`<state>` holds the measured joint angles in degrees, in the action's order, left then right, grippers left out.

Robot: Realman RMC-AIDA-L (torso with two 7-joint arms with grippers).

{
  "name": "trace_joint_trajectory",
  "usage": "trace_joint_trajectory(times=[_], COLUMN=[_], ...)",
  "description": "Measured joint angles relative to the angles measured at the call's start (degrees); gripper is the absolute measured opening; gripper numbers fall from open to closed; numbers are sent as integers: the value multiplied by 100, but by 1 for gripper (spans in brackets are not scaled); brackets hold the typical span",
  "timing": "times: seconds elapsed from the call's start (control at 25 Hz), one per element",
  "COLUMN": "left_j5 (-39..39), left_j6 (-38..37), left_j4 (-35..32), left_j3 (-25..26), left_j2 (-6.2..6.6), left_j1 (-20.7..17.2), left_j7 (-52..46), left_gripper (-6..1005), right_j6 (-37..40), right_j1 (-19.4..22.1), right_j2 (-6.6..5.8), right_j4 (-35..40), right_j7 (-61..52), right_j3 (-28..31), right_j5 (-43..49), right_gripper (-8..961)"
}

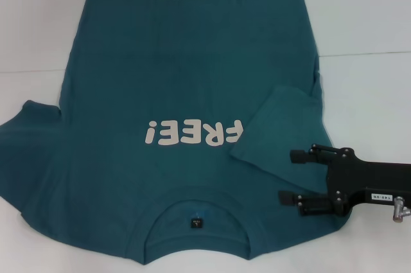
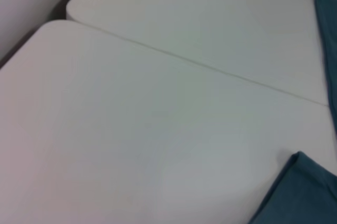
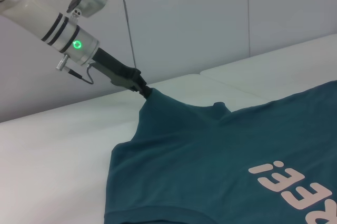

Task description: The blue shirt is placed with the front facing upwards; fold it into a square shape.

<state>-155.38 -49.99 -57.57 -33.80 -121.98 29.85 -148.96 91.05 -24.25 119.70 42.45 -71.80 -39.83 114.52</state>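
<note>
The blue shirt [image 1: 180, 80] lies spread on the white table, front up, with its white "FREE!" lettering [image 1: 192, 133] and its collar [image 1: 196, 205] on the near side. Its right sleeve [image 1: 282, 125] is folded inward over the chest. My right gripper [image 1: 287, 176] is open just above the shirt's right shoulder, with nothing between its fingers. In the right wrist view my left gripper [image 3: 142, 89] is shut on the tip of the shirt's left sleeve, which rises in a small peak. The left gripper is outside the head view.
The table [image 1: 372, 16] is two white tops joined at a seam [image 1: 366, 53]. Bare surface lies left and right of the shirt. The left wrist view shows that seam [image 2: 200, 66], the table's far edge and shirt edges [image 2: 300, 192].
</note>
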Motion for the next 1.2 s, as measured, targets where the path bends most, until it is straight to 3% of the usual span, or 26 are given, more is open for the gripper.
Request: trace_joint_trajectory(times=[0.88,1.2], left_j5=[0,74], left_j6=[184,-196], left_j4=[94,-111], left_j3=[-83,-286], left_j2=[27,-95], left_j1=[233,255], left_j7=[189,197], left_gripper=[22,24], right_j6=[-110,-171], right_j1=[-55,-47], right_j2=[0,0], right_j4=[-165,-170], right_j7=[32,31], right_j3=[2,2], right_j5=[4,11], right_gripper=[940,940])
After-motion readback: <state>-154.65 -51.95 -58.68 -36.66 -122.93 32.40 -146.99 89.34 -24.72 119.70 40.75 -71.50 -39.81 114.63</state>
